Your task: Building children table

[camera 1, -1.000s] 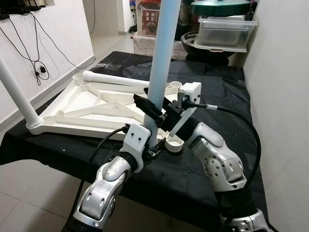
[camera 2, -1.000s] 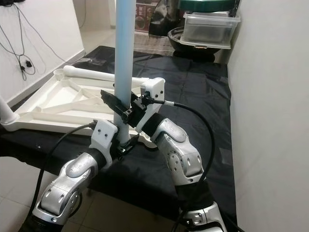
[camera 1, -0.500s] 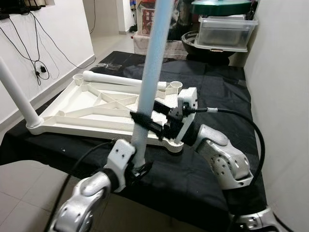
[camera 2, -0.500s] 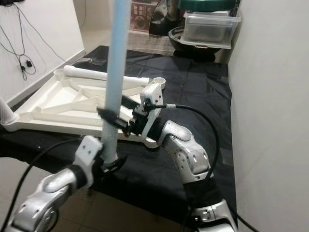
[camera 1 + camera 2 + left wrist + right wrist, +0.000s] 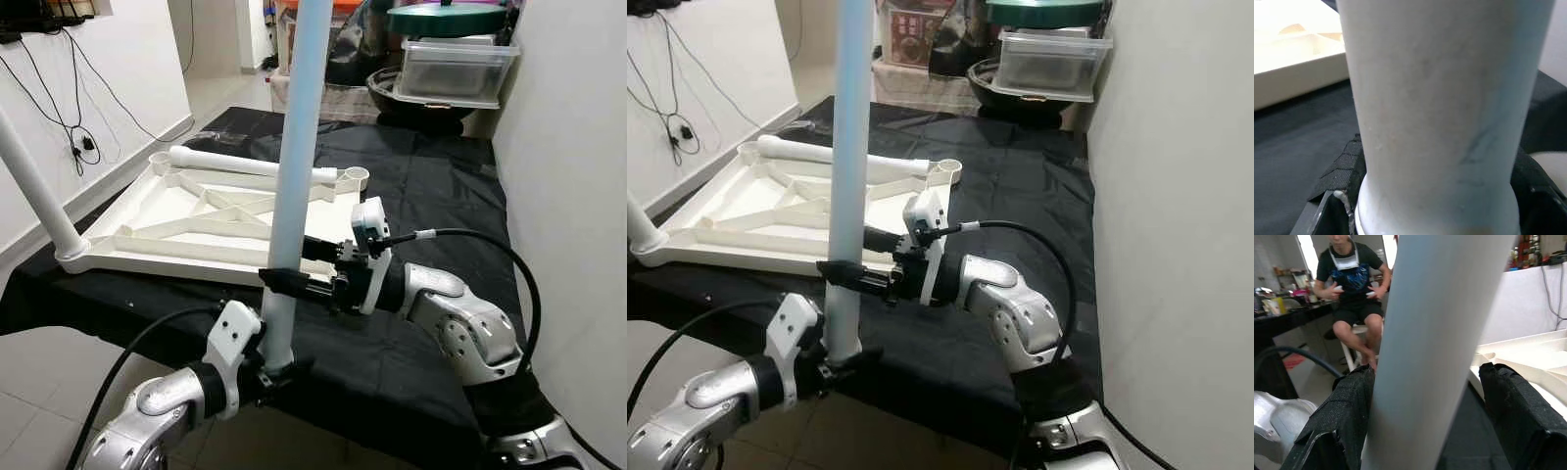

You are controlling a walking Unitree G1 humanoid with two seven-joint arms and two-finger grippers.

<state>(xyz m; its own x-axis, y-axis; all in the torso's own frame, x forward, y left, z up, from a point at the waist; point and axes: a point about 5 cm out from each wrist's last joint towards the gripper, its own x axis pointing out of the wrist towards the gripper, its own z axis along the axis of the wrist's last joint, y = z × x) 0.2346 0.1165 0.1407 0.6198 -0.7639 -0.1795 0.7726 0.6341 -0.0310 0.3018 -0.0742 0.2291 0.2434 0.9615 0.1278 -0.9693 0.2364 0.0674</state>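
Near the black-clothed table's (image 5: 441, 186) front edge, the left gripper (image 5: 269, 367) clamps the foot of an upright pale table leg (image 5: 294, 166); the right gripper (image 5: 279, 282) is open around it just above. The upturned white tabletop (image 5: 176, 211) lies far left. The right wrist view adds a seated person (image 5: 1352, 298) beyond.

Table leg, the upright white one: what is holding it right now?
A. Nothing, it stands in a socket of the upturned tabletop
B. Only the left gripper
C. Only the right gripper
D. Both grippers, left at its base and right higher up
B. The table leg has the left gripper clamped at its base and the right gripper open around it higher up, in front of the tabletop.
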